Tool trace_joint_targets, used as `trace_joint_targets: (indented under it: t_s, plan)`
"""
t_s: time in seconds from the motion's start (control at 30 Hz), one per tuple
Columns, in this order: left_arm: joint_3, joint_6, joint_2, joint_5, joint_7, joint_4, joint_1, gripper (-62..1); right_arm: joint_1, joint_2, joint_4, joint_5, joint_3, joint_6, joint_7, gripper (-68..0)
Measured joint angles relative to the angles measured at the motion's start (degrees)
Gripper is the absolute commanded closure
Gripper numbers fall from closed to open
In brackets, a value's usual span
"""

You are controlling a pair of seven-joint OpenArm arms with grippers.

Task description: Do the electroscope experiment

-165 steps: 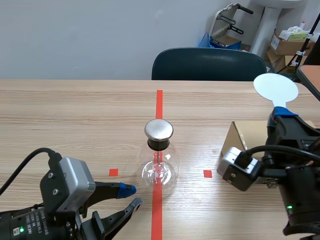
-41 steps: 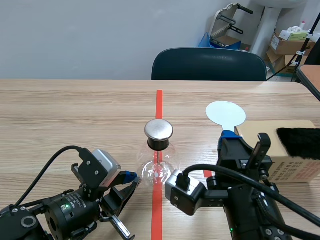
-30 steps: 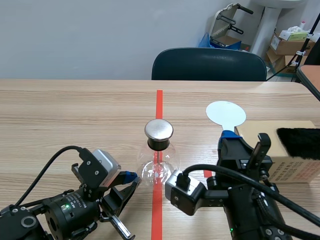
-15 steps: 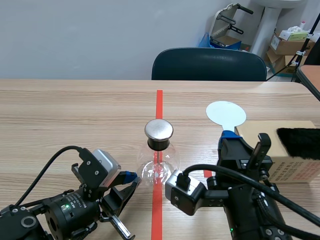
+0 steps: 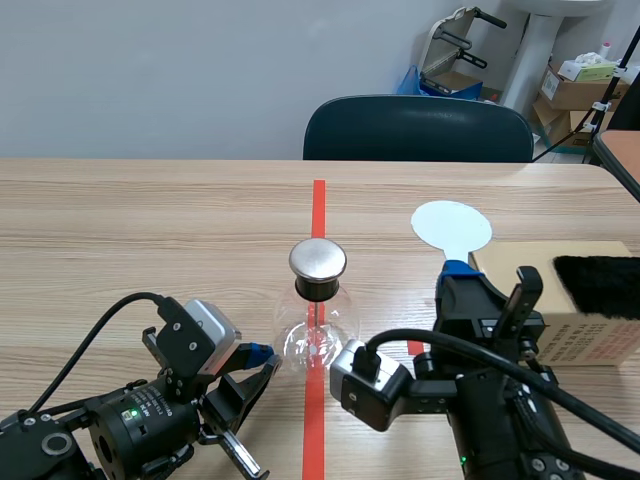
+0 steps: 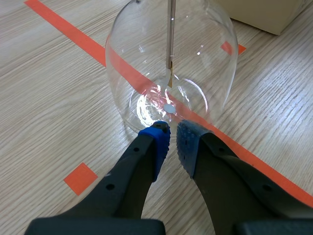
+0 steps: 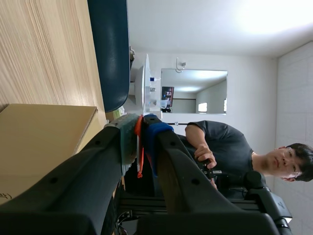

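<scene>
At two o'clock from the jar [image 5: 318, 335], the right gripper [image 5: 460, 272] squeezes the white paddle [image 5: 451, 226], the left gripper [image 6: 172, 139] is closed empty, and next the paddle probably must reach the metal cap [image 5: 318, 260].

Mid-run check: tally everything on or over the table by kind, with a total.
Glass electroscope: 1
White disc paddle, held in the right end effector: 1
Cardboard box: 1
Black fur piece on the box: 1
Total: 4
</scene>
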Motion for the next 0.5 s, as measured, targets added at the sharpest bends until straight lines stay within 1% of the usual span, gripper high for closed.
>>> trace_joint_targets:
  t_s: [0.2,0.27,0.37,0.5]
  plan:
    - [0.0,0.0,0.0,0.0,0.0,0.0,0.0,-8.5,0.0,0.1,0.0,0.0,0.0,-0.2,2.6,-0.9]
    - [0.0,0.0,0.0,0.0,0.0,0.0,0.0,-8.5,0.0,0.5,0.0,0.0,0.0,-0.2,4.2,-0.9]
    - [0.0,0.0,0.0,0.0,0.0,0.0,0.0,-8.5,-0.1,1.3,0.0,0.0,0.0,-2.2,6.9,-0.9]
    - [0.0,0.0,0.0,0.0,0.0,0.0,0.0,-8.5,-0.1,1.7,0.0,0.0,0.0,-3.0,9.7,-0.9]
